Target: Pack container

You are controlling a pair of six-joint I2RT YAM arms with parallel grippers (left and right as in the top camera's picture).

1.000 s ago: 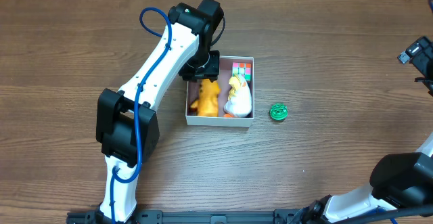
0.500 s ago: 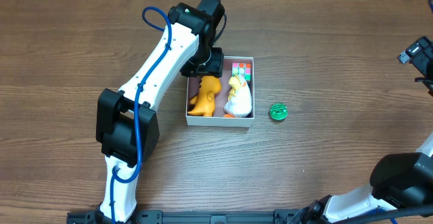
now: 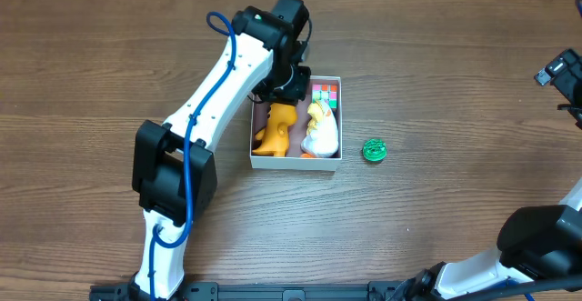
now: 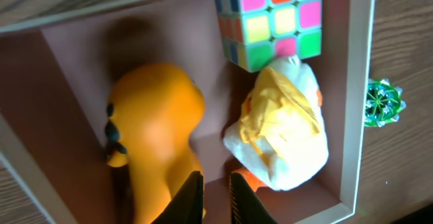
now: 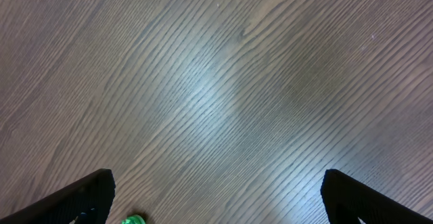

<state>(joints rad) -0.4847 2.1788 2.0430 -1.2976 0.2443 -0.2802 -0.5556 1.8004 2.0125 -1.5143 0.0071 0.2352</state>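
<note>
White-walled container (image 3: 273, 163) at the middle of the table (image 3: 436, 228). Inside: orange toy (image 3: 275, 130) at 9 o'clock, white-and-yellow toy (image 3: 320, 130) at 3, colour cube (image 3: 326, 93) at 1. Left end effector (image 4: 211, 183) hovers over its 12 o'clock side, nearly closed, empty. Green disc (image 3: 375, 150) lies outside at 3 o'clock. Right end effector (image 5: 218, 176) is wide open, well apart.

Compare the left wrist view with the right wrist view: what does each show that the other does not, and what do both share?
Only the left wrist view: the container holding an orange toy, a white and yellow toy and a puzzle cube, plus the left gripper, nearly shut and empty. Only the right wrist view: the right gripper, wide open. Both: the wooden table and a green toy, only a sliver in the right wrist view.
</note>
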